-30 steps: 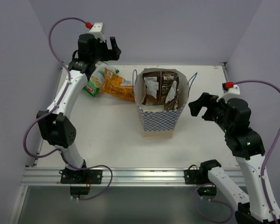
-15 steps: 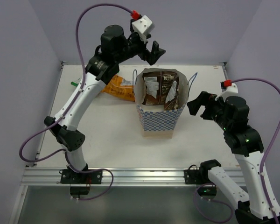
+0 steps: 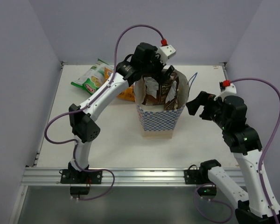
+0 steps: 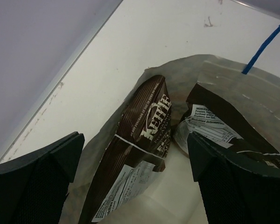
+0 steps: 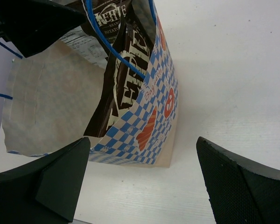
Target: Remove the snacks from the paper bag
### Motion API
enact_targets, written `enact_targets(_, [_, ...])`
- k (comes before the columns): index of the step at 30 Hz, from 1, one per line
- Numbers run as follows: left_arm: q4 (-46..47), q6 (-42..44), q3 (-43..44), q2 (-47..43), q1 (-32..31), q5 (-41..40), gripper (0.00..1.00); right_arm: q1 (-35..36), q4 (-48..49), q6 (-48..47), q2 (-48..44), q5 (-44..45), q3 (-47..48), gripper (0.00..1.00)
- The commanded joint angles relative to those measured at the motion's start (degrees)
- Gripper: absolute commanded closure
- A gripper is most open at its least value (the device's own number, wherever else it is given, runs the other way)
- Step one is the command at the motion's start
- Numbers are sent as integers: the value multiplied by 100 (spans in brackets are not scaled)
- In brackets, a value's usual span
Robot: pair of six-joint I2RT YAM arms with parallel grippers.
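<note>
The blue-and-white checked paper bag [image 3: 158, 116] stands upright at the table's middle, mouth open. Two dark brown packets [image 3: 153, 91] [image 3: 171, 94] stand inside it. The green and white packet [image 3: 92, 77] and the orange packet [image 3: 126, 95] lie on the table behind and left of the bag. My left gripper [image 3: 162, 73] is open and empty just above the bag's far rim. Its wrist view looks down on both brown packets [image 4: 147, 135] [image 4: 221, 126] between the fingers. My right gripper [image 3: 199, 105] is open and empty, right of the bag, facing its checked wall [image 5: 154, 109].
A thin blue string handle [image 4: 263, 44] sticks up at the bag's far right side; another loops over the mouth [image 5: 116, 51]. The white table [image 3: 107, 140] ends at a metal rail along the near edge. Purple walls close in the back and sides.
My left arm has swung from the back left corner, over the green and orange packets, to the bag's mouth. The green packet is uncovered now. The right arm has barely moved.
</note>
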Motion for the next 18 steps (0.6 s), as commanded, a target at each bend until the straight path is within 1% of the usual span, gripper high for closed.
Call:
enact_targets(1, [-107, 213, 250, -8, -22, -282, 0, -29, 189, 120, 57, -169, -55, 1])
enact_targets(4, [-212, 230, 303, 98, -22, -397, 0, -29, 207, 155, 83, -195, -64, 1])
enact_targets(11, [-546, 55, 373, 54, -22, -90, 0, -29, 224, 156, 110, -186, -90, 1])
enact_targets(18, [-783, -297, 453, -42, -22, -81, 1, -29, 225, 85, 215, -248, -3, 1])
